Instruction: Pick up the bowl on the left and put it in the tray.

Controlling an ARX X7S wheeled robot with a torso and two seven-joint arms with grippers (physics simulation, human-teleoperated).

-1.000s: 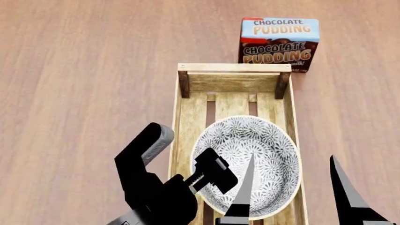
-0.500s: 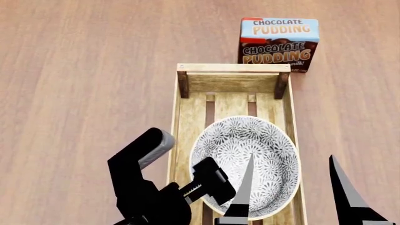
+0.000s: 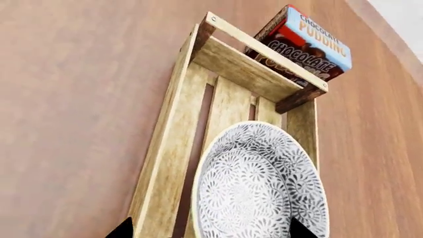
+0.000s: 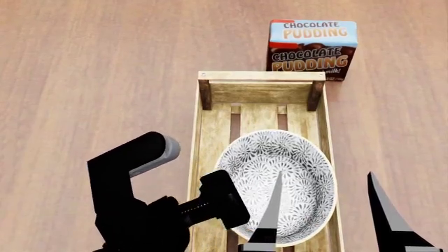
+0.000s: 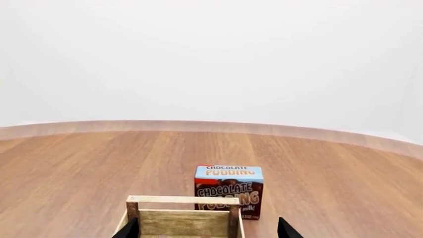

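The bowl [image 4: 280, 173], white with a dense grey-black floral pattern, lies inside the tray [image 4: 263, 76], filling its near half from side to side. The left wrist view looks down on the bowl [image 3: 258, 188] resting on the tray's slats [image 3: 165, 163]. My left gripper [image 4: 220, 202] hovers over the tray's near left side, just off the bowl's left rim. It is open, its fingertips [image 3: 122, 230] spread wide and holding nothing. Open too, my right gripper [image 4: 326, 226] has one finger over the bowl and the other beyond the tray's right side.
A chocolate pudding box [image 4: 311, 48] stands upright just behind the tray's far right corner, also seen as the box [image 5: 228, 191] in the right wrist view. Bare wooden table [image 4: 91, 79] spreads to the left and right of the tray.
My left arm has drawn back toward me and to the left, away from the bowl. The bowl stays put in the tray. The right gripper has barely moved.
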